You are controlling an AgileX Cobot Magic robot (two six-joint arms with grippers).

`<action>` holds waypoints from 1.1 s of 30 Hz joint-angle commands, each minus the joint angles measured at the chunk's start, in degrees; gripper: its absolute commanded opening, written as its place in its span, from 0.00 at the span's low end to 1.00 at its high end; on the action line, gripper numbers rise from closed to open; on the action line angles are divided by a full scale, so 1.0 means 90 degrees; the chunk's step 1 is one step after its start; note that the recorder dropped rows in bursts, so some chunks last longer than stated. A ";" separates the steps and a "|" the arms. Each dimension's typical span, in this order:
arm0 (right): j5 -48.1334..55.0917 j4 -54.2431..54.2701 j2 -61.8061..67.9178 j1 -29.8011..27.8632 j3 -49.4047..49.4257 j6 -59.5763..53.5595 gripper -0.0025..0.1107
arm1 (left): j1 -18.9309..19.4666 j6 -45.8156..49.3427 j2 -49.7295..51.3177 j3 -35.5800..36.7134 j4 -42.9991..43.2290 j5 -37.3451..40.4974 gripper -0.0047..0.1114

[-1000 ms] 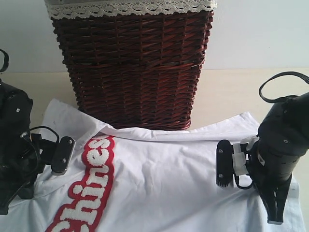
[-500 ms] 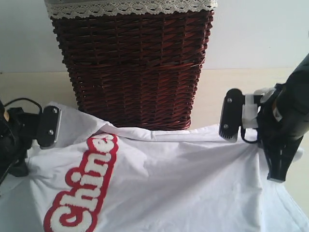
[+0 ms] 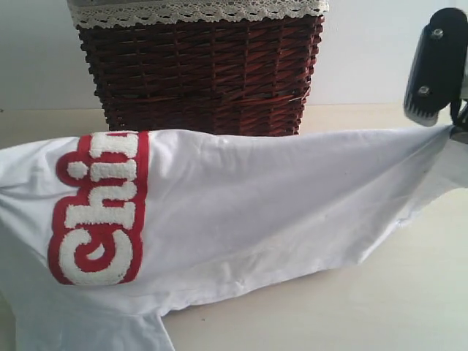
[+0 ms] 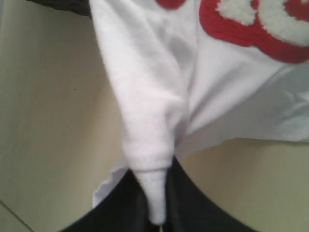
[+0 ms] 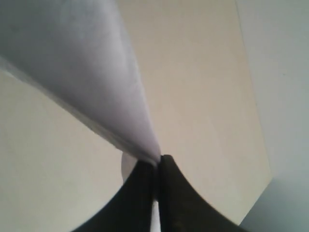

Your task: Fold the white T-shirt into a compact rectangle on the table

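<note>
White red-banded cotton T-shirt (image 3: 241,197) hangs between our left pincer (image 4: 155,200) and right pincer (image 5: 157,166), both pinching it; nothing folded yet.

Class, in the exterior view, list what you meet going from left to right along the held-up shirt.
Red lettering band → plain stretch of the white T-shirt → right gripper pinching its corner.

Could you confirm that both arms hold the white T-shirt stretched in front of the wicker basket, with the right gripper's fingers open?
Not quite: the right gripper is not open; its fingers are shut on a pinch of the white T-shirt, as the right wrist view shows. The rest stands: both arms hold the shirt stretched in front of the wicker basket.
</note>
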 commanded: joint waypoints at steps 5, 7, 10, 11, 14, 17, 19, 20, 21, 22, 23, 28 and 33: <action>0.0457 0.0793 -0.1417 -0.0020 -0.0065 -0.0356 0.02 | -0.0296 -0.0033 -0.1457 -0.0092 -0.0060 0.0564 0.04; 0.0597 0.0893 -0.1742 -0.0020 -0.0065 -0.0288 0.02 | -0.0475 -0.0059 -0.1738 -0.0181 -0.0003 0.0825 0.04; 0.0867 0.1441 -0.2198 -0.0020 -0.0065 -0.0216 0.02 | -0.0828 -0.0178 -0.2170 -0.0395 -0.0003 0.1339 0.04; 0.1020 0.1682 -0.2306 -0.0008 -0.0065 -0.0263 0.02 | -0.0941 -0.0194 -0.2317 -0.0495 -0.0003 0.1568 0.04; 0.1879 0.1798 -0.2598 0.0294 -0.0054 -0.0291 0.02 | -0.1442 -0.0561 -0.2724 -0.0785 -0.0115 0.1568 0.04; 0.1916 0.1503 -0.2897 0.0692 0.0074 0.0553 0.02 | -0.1833 -0.1352 -0.3141 -0.0993 -0.0611 0.1568 0.04; 0.1916 0.1513 -0.3194 0.0824 0.0214 0.0794 0.02 | -0.1879 -0.1572 -0.3369 -0.1172 -0.1034 0.1568 0.04; 0.1916 0.1651 -0.3311 0.0824 0.0262 0.0777 0.02 | -0.1879 -0.1684 -0.3466 -0.1244 -0.1210 0.1568 0.04; 0.1916 0.1776 -0.3438 0.0824 0.0300 0.0618 0.02 | -0.1879 -0.1697 -0.3542 -0.1330 -0.1448 0.1568 0.04; 0.1916 0.1886 -0.3539 0.0824 0.0327 0.0562 0.02 | -0.1879 -0.1709 -0.3584 -0.1397 -0.1750 0.1568 0.04; 0.1916 0.1975 -0.3607 0.0824 0.0330 0.0580 0.02 | -0.1879 -0.1727 -0.3618 -0.1427 -0.2017 0.1568 0.04; 0.1916 0.2876 -0.3917 0.0858 0.0340 0.0594 0.02 | -0.1879 -0.2453 -0.3748 -0.1310 -0.2415 0.1568 0.04; 0.1916 0.2278 -0.3782 0.0858 0.0897 0.1096 0.02 | -0.1879 -0.2560 -0.3767 -0.0457 -0.1028 0.1568 0.04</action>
